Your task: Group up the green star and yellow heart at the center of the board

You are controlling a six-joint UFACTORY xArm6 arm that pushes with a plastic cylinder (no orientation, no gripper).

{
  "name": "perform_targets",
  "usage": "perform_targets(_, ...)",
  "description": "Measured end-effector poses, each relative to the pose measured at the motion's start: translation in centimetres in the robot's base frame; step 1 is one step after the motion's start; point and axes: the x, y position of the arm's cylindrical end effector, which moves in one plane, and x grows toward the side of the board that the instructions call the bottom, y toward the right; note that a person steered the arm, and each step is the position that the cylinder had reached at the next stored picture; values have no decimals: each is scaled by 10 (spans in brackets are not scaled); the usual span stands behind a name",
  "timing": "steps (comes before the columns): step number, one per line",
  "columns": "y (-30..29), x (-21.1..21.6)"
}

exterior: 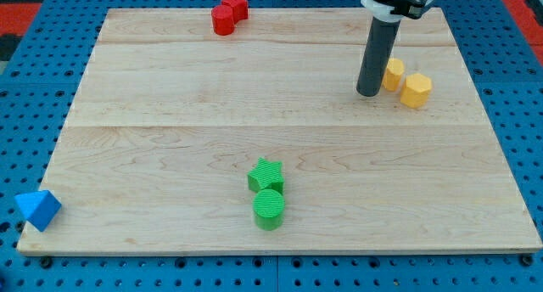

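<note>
On the wooden board [170,105] in the camera view, the dark rod comes down from the view's top right, and the arm's tip [368,93] rests on the wood just left of a yellow block. No claw on this rig, only the rod, so there is nothing to call apart or together.

Yellow heart [393,74]: upper right of the board, partly hidden behind the rod, touching or nearly touching it on the rod's right side; shape only partly readable. Yellow hexagon-like block [417,90]: just beside the heart, to its lower right, close enough to be touching or almost so.

Green star [265,175]: lower centre of the board, well apart from the tip. Green cylinder [269,209]: directly below the star, touching it.

Two red blocks at the top edge, left of centre: a red cylinder-like block [223,20] and a second red block [237,5] behind it to the right, touching; the second's shape is unclear.

Blue triangular block [37,209]: at the lower left corner, hanging on the board's edge.

Star and heart sit far apart, neither at the centre.
</note>
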Motion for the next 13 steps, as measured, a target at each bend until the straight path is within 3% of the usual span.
perform_targets(2, 23, 131)
perform_targets(3, 6, 209)
perform_targets(4, -61, 234)
perform_targets(5, -141, 211)
perform_targets(9, -186, 77)
perform_targets(10, -159, 46)
perform_targets(11, -83, 97)
perform_targets(12, 58, 69)
perform_targets(13, 118, 35)
